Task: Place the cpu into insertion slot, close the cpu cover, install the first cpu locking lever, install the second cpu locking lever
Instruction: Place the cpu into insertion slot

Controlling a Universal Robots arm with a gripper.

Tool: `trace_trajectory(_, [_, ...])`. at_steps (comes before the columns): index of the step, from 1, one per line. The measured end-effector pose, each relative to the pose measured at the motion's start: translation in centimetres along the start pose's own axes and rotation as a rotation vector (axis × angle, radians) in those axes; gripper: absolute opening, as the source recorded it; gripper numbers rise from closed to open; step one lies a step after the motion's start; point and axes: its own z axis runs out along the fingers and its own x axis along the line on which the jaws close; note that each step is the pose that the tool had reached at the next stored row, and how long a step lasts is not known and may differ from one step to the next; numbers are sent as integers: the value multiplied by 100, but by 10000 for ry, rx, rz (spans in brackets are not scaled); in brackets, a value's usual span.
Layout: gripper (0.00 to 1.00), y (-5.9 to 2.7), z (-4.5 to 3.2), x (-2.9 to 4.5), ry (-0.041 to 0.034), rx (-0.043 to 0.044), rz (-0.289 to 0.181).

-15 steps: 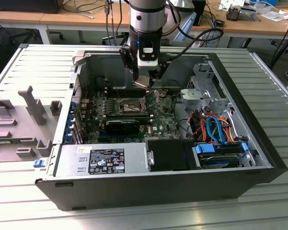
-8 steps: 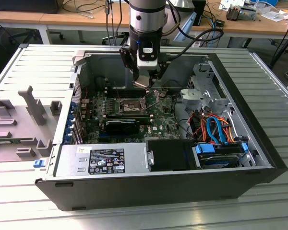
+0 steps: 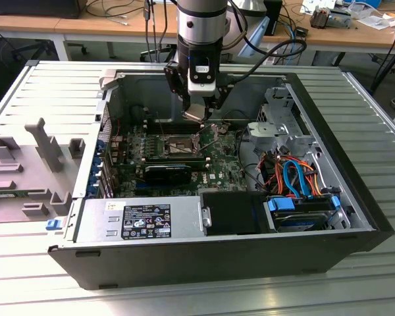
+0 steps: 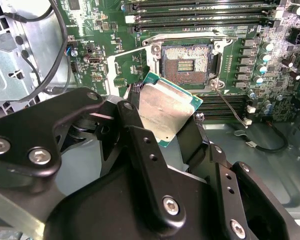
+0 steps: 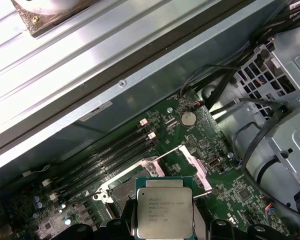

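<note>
The cpu (image 4: pixel 166 107) is pinched by its edges in the hand (image 4: pixel 164 125), presumably to spare its contacts. It hangs above and just short of the bare insertion slot (image 4: pixel 186 62), whose cpu cover (image 4: pixel 111 70) seems swung open to admit it.

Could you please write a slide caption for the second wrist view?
Black gripper grips the thin square silvery-grey cpu near the empty metal-rimmed square insertion slot in the green circuit board.

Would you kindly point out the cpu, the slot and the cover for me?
cpu (image 4: pixel 165 107): second wrist view, middle of its silvery top.
slot (image 4: pixel 186 63): second wrist view, its dark centre.
cover (image 5: pixel 196 167): first wrist view, the open frame's side bar.
</note>
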Motion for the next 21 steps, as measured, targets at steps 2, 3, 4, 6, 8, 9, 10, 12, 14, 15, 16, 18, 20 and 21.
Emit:
trace_trajectory(2, [54,-1,0,0,-3,-1,31])
trace_trajectory(3, [54,-2,0,-1,-8,-1,85])
trace_trajectory(4, [54,-2,0,-1,-12,-2,128])
trace_trajectory(6, [54,-3,0,-2,-14,-2,159])
trace_trajectory(8, [54,-3,0,-2,-16,-2,173])
trace_trajectory(9, [54,-3,0,-2,-17,-2,185])
trace_trajectory(10, [54,-3,0,-2,-17,-2,192])
trace_trajectory(12, [54,-4,0,-2,-19,-2,208])
trace_trajectory(14, [54,-4,0,-2,-21,-3,226])
trace_trajectory(15, [54,-4,0,-3,-22,-2,233])
trace_trajectory(16, [54,-4,0,-2,-22,-2,245])
trace_trajectory(18, [54,-4,0,-3,-25,-3,266])
trace_trajectory(20, [54,-5,0,-2,-26,-3,288])
trace_trajectory(21, [54,-5,0,-2,-27,-4,306])
